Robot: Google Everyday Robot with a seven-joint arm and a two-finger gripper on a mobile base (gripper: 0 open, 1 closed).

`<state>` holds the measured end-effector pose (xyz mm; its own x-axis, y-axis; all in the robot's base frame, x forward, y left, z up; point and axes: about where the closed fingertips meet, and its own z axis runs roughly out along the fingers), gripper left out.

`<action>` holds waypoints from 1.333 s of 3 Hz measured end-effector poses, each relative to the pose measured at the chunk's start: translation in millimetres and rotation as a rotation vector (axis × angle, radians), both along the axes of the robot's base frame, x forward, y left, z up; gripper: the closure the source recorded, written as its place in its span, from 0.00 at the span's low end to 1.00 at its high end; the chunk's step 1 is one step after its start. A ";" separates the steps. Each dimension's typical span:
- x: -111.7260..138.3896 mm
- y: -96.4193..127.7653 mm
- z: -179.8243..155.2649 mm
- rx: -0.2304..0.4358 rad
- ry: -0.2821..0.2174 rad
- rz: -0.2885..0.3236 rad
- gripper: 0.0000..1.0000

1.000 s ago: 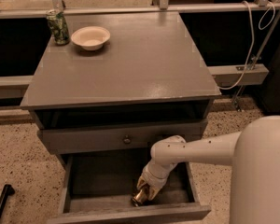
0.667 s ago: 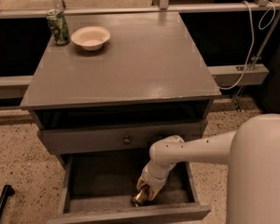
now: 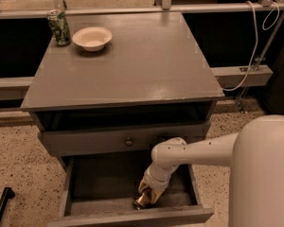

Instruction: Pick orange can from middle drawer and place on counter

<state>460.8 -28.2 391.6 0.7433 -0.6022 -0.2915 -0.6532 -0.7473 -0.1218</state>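
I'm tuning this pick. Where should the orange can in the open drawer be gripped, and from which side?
Across its round body, between the ends, coming from above: the orange can sits close to the front wall of the middle drawer, which blocks a sideways approach. The end effector hangs right over it there.

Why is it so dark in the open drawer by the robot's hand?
In the camera view, the counter catches the light while the middle drawer lies in shadow beneath; the gripper is down there at the orange can, which glints.
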 end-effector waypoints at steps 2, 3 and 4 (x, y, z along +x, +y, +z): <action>0.9 1.9 -2.7 -0.002 0.002 -0.009 0.46; 0.9 2.9 -10.7 -0.001 0.005 -0.021 0.50; 0.3 3.9 -22.5 -0.001 0.009 -0.034 0.50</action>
